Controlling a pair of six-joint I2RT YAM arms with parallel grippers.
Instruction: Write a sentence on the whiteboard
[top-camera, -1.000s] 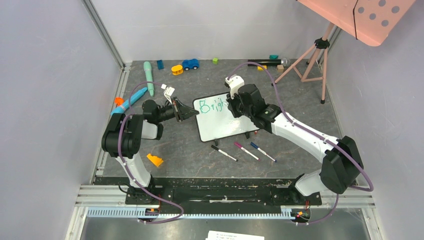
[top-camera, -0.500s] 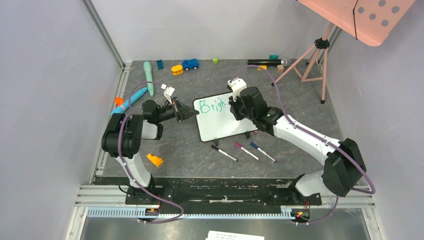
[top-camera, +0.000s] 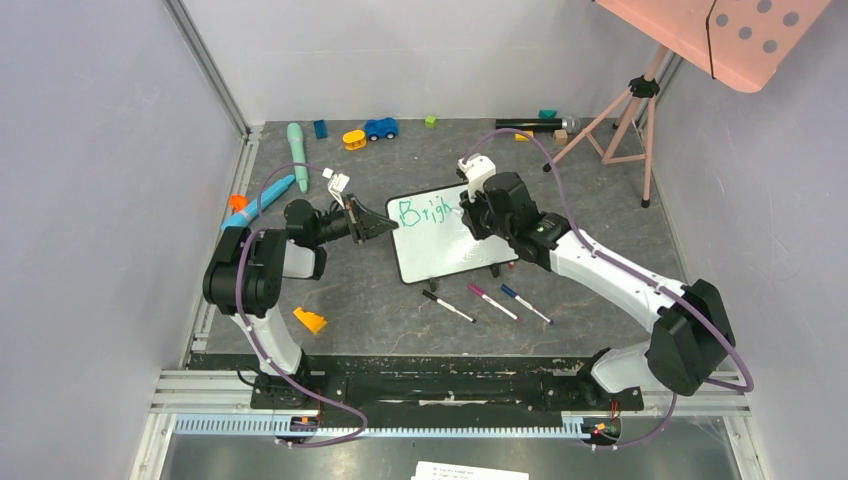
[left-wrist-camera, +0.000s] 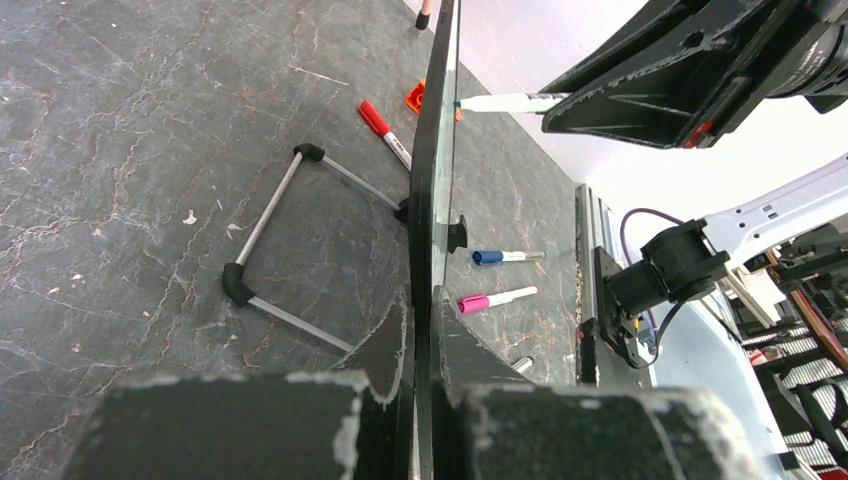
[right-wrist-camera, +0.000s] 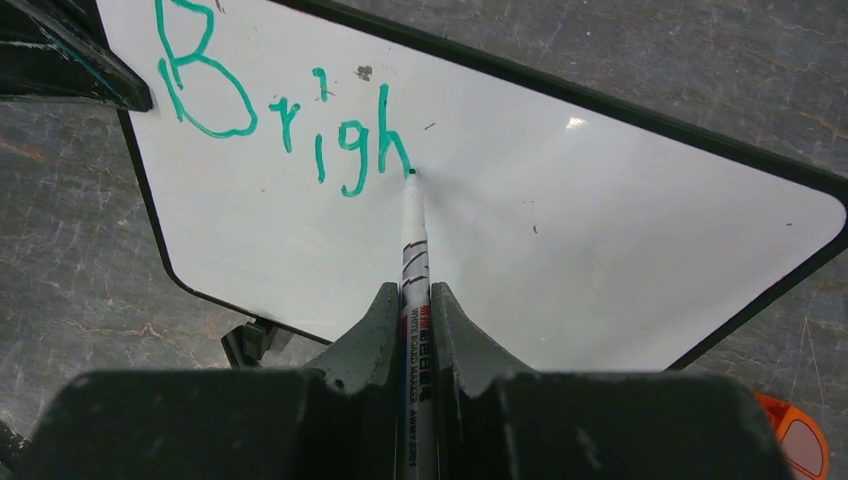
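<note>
Teal lettering (right-wrist-camera: 320, 160) stops at "Brigh", your right tool (right-wrist-camera: 412, 300) pinching the marker (right-wrist-camera: 412, 240). Push hard and the whiteboard (right-wrist-camera: 560, 240), edge-clamped by your left tool (left-wrist-camera: 422, 320), may skid.

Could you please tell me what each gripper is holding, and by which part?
The right gripper grips a marker by its barrel, tip against the whiteboard; the left gripper clamps the whiteboard's side edge.

Left claw (top-camera: 390, 224) holds the whiteboard (top-camera: 440, 252) bearing teal lettering (top-camera: 420, 212).
</note>
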